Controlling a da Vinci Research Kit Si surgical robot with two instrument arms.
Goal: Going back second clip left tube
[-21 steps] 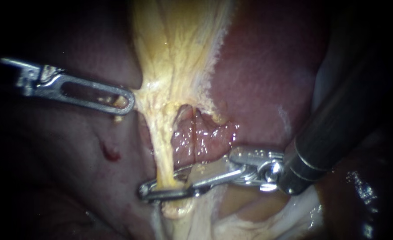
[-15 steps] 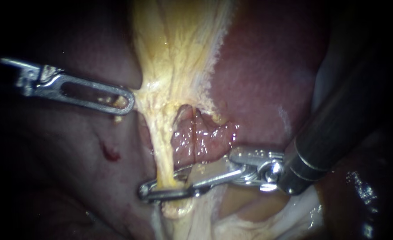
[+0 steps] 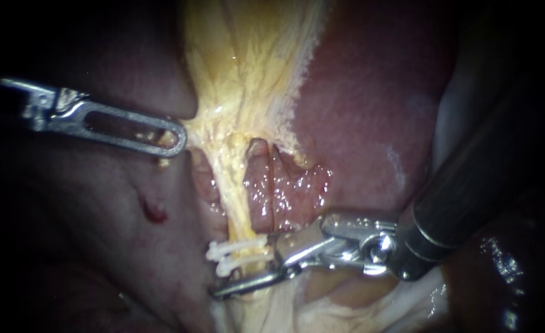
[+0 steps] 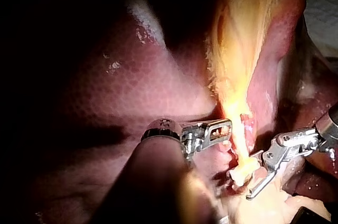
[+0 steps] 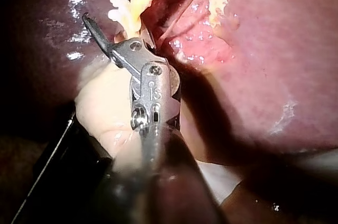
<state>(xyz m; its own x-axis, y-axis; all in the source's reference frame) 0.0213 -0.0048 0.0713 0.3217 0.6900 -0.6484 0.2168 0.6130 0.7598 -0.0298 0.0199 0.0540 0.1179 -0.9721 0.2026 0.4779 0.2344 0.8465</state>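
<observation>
Two white clips [image 3: 235, 257] sit across the yellow left tube [image 3: 234, 203], close one above the other. My right instrument [image 3: 246, 270] lies just below and to the right of them, its jaws open and off the tube. In the right wrist view the clips [image 5: 120, 7] lie just ahead of its jaws [image 5: 113, 26]. My left instrument [image 3: 172, 139] holds the yellow tissue [image 3: 248, 74] at its left edge, jaws shut on it. In the left wrist view the clips [image 4: 242, 171] sit between both instruments.
The dark red liver [image 3: 371, 105] lies right of the yellow tissue, with a glistening pink fold [image 3: 285, 188] beside the tube. A small red spot [image 3: 152, 213] marks the tissue at the left. Pale tissue [image 3: 346, 308] lies under the right instrument's shaft.
The right instrument's jaws, which lay across the tube, have come off it and drawn back down and right. White clips now show on the tube. The left instrument has held still.
</observation>
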